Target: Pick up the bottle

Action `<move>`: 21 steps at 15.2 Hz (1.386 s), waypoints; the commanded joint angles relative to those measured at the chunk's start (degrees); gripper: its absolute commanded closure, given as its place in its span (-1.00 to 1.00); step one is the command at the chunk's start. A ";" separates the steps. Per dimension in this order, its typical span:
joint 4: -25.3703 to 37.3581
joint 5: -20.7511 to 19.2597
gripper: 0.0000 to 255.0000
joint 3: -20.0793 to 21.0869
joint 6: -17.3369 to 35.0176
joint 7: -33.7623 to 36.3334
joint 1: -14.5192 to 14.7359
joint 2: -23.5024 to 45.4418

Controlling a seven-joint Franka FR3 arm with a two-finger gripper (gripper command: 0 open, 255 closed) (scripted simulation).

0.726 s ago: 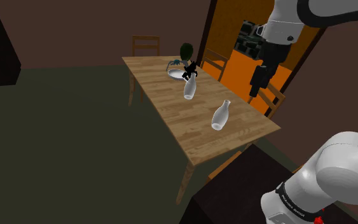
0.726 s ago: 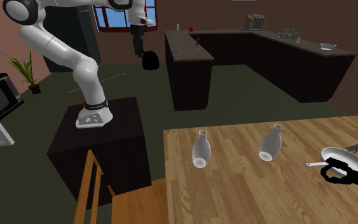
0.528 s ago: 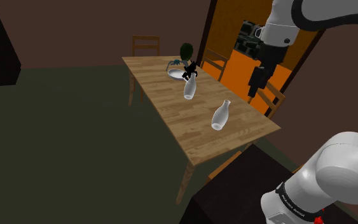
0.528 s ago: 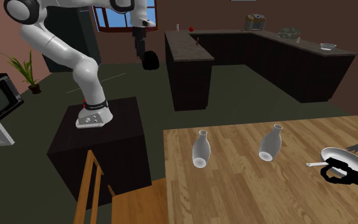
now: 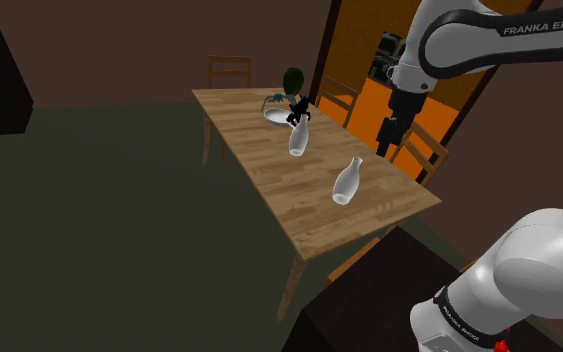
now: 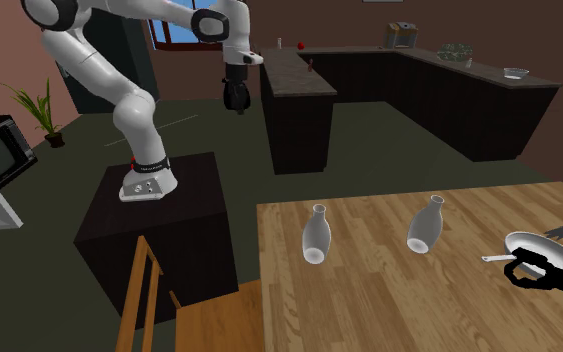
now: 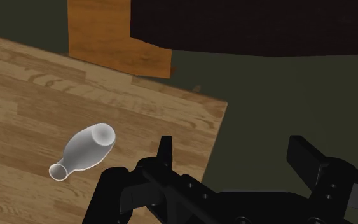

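Two white bottles stand upright on the wooden table (image 5: pixel 269 170). The nearer bottle (image 5: pixel 345 182) (image 6: pixel 315 236) (image 7: pixel 84 150) is close to the table corner by the stand. The farther bottle (image 5: pixel 298 138) (image 6: pixel 425 224) stands nearer the plate. My black gripper (image 5: pixel 385 140) (image 6: pixel 235 97) (image 7: pixel 234 156) hangs high in the air, beyond the table's edge and apart from both bottles. Its fingers (image 7: pixel 165 153) stand wide apart, open and holding nothing. The wrist view looks down past the table corner, with the nearer bottle off to one side of the fingers.
A white plate (image 5: pixel 277 115) (image 6: pixel 544 248) and a black object (image 5: pixel 299 108) (image 6: pixel 539 272) lie at the table's far end. Wooden chairs (image 5: pixel 419 150) (image 6: pixel 149 290) stand beside the table. The dark stand (image 6: pixel 159 225) is close to the table corner. Dark counters (image 6: pixel 299 110) line the back.
The arm has swung the gripper lower and closer to the table, leftward in the shoulder view and rightward in the second exterior view. Both bottles stay put.
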 commanded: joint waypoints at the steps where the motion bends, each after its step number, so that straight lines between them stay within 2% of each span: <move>1: 0.33 -1.02 -1.00 -2.11 3.16 -2.20 -0.97 3.03; 6: 2.38 -1.78 -1.00 -6.29 10.89 -6.60 -2.39 12.01; 11: 6.36 -0.54 -1.00 -10.06 17.64 -11.61 -3.40 22.09; 16: 12.18 3.10 -1.00 -12.80 22.91 -17.51 -4.65 32.92; 21: 19.85 8.36 -1.00 -13.73 26.22 -23.77 -7.09 44.09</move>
